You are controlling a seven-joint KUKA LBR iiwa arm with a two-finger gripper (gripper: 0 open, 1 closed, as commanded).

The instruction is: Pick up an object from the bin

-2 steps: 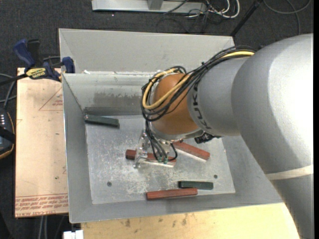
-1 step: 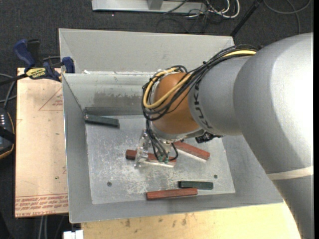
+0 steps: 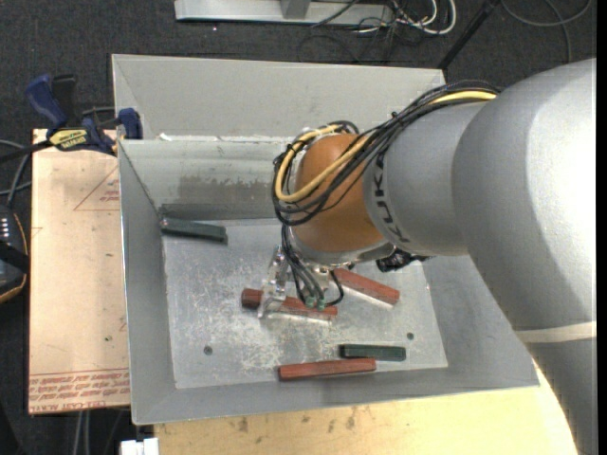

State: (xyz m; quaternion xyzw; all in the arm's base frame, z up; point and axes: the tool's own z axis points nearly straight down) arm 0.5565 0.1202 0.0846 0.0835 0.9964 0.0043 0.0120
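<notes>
Tool [image 3: 284,300] — bin walls [image 3: 144,254] well apart

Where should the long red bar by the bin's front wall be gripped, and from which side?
Grip the red bar at mid-length, from above, across its narrow width: it lies flat, and a green bar lies close by its right end.

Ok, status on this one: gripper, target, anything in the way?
Gripper low at the bin centre, over a red-brown bar. Second red bar close beside it. Grey bar lies well apart.
</notes>
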